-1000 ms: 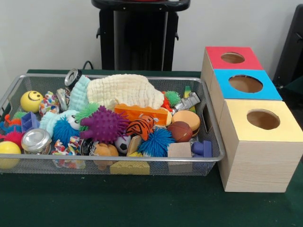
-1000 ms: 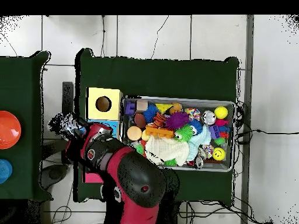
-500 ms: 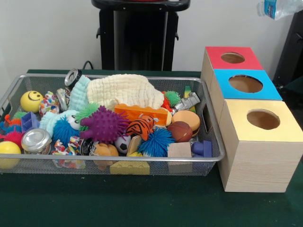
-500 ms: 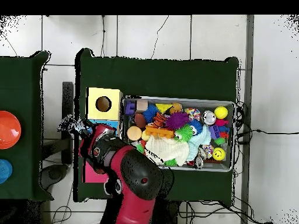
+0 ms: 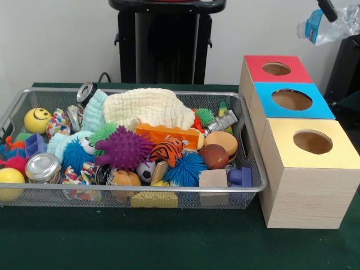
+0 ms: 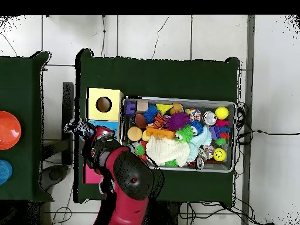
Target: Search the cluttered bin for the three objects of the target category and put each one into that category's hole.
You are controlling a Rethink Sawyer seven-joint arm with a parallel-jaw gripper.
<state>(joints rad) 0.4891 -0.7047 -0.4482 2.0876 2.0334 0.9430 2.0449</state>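
Note:
A clear plastic water bottle (image 5: 333, 25) with a blue label hangs in the air at the top right of the front view, above and just right of the red-topped box (image 5: 275, 68). My gripper (image 5: 327, 11) is shut on it; only one black finger shows at the picture's top edge. Seen from overhead, the red arm (image 6: 126, 179) reaches over the boxes and hides most of the red one, with the bottle (image 6: 77, 126) at its tip. The blue-topped box (image 5: 292, 100) and the yellow-topped box (image 5: 312, 143) stand in line with the red one, each with a round hole.
A wire mesh bin (image 5: 140, 194) left of the boxes is packed with toys: a cream cloth (image 5: 149, 107), a purple spiky ball (image 5: 124, 149), a yellow smiley ball (image 5: 37, 120), a metal tin (image 5: 43, 167) and several balls and blocks. An orange bowl (image 6: 8, 130) sits on a side table.
The bottle has come into the front view from the top right and moved left and down toward the boxes. Overhead, the arm has swung closer over the boxes.

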